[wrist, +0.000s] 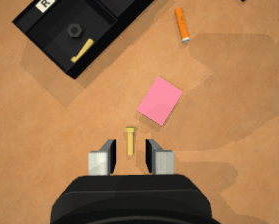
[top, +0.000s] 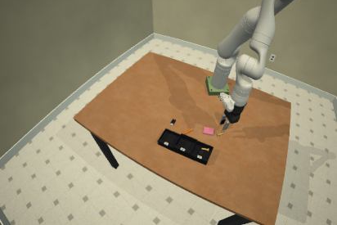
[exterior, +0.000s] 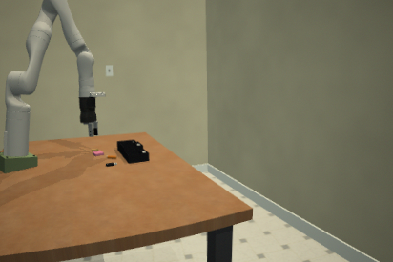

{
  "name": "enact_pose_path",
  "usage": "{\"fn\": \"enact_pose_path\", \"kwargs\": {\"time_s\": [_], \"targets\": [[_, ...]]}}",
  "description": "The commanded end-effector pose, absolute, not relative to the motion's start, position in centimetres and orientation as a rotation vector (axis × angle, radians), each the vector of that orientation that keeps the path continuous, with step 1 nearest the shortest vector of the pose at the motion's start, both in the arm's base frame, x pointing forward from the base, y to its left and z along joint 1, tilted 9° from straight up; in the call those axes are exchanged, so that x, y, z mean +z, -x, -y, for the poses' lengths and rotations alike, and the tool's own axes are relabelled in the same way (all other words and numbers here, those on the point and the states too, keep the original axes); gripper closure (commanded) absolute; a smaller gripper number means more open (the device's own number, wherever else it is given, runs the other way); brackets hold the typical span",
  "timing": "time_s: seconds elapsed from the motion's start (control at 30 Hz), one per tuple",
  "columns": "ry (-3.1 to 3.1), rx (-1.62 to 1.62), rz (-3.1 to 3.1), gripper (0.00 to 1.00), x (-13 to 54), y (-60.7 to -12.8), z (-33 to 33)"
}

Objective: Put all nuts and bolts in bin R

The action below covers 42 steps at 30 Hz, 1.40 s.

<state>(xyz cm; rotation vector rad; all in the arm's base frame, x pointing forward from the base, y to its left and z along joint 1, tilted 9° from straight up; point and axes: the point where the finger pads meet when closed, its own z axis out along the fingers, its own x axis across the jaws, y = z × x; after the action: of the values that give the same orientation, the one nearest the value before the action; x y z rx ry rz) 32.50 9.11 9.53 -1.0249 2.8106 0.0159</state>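
Note:
A small yellow bolt (wrist: 129, 140) lies on the table, also seen in the top view (top: 219, 134). My gripper (wrist: 130, 150) is open and hangs above it, a finger on each side, not touching; it shows in the top view (top: 225, 125) and the exterior view (exterior: 93, 131). The black bin row (top: 186, 146) stands near the table's front edge. Its compartment marked R (wrist: 73, 37) holds a dark nut (wrist: 74, 31) and a yellow bolt (wrist: 83, 50).
A pink flat block (wrist: 160, 100) lies just beyond the bolt. An orange cylinder (wrist: 182, 24) lies farther on. A small black piece (top: 172, 122) lies behind the left end of the bins. The arm's green base (top: 216, 85) stands behind.

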Motion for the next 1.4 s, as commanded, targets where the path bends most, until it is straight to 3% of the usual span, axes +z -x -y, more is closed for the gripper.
{"fn": "enact_pose_path", "kwargs": {"time_s": [0.0,0.6,1.37], "targets": [[1.024,0.016,-2.810,0.38,9.6,-32.5,-9.1],[1.024,0.016,-2.810,0.38,3.6,-33.2,-8.6],[1.024,0.016,-2.810,0.38,3.5,-33.3,-9.4]]}}
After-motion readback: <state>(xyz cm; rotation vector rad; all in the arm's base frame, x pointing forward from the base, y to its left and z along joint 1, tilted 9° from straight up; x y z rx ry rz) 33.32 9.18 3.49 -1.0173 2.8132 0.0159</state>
